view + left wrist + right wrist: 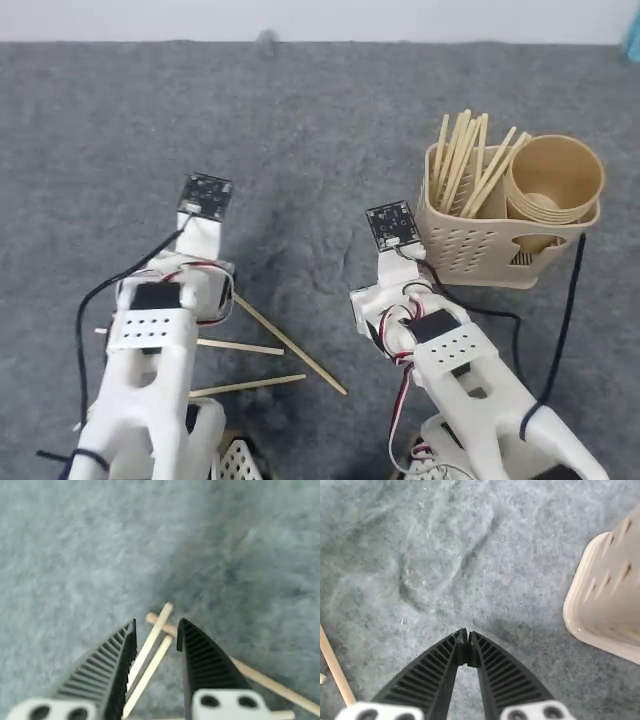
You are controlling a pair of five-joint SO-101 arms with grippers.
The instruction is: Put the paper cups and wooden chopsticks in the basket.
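Currently: my left gripper point(156, 630) is open, jaws spread low over the grey mat point(75, 540), nothing clamped. Two thin chopstick ends point(149, 647) lie side by side in the gap between the jaws; I can't tell whether either touches a finger. A thicker-looking stick point(260, 680) crosses just past the jaw tips at an angle. From the high view, three loose chopsticks point(240, 346) sit on the mat next to my left arm point(150, 340): one diagonal, two lying flatter, and all of them run toward or under the arm at one end. They are well apart from the basket point(480, 255). My right gripper point(467, 636) is fully closed, tips pressed together, holding nothing, over bare mat with a corner of the basket near it. One more stick end shows at the edge of the right wrist view. The basket stands upright on the mat just beside my right arm point(440, 345). In it: stacked paper cups point(555, 180) on one side, mouth up, and a bundle of wooden chopsticks point(465, 160) standing on end on the other, fanned out and leaning.
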